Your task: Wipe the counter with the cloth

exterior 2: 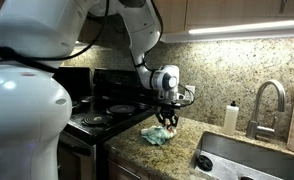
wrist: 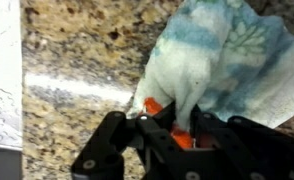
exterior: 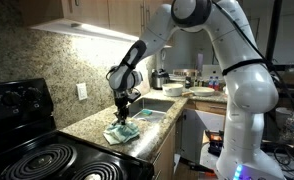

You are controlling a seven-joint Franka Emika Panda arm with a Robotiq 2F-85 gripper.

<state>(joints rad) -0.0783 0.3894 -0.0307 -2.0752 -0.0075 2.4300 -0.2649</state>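
Step in hand, as judged from grip and contact: the wiping stroke itself.

- The cloth (exterior: 123,131), whitish with teal patches, is seen bunched on the speckled granite worktop (exterior: 92,124). It lies between the black coil stovetop (exterior: 37,155) at the near left and the sink (exterior: 155,114) farther right.
- In both exterior views the arm is bent down over the cloth, with the wrist held roughly vertical.
- In the wrist view the fingers (wrist: 117,135) are drawn narrow, and a fold of the cloth is pinched between the orange pads (wrist: 152,105). The rest of the cloth is spread on the stone toward the far right of that view.
- Whether the held fold is pressed to the stone or lifted just clear cannot be told.
- In an exterior view a white soap bottle (exterior 2: 231,117) stands at the back wall beside the faucet (exterior 2: 268,100), well apart from the cloth.
- No spill, streak or wet track can be made out, so how much of the slab has been covered cannot be judged.

What the next move calls for:
- A sideways drag along the slab is needed, with light downward pressure, so that the loose part trails flat rather than rolling up.
- The stroke is bounded by the stovetop edge on one side and the sink rim on the other.
- Only a small fold is gripped, so slipping out under friction is a risk, and the pinch should be kept firm.
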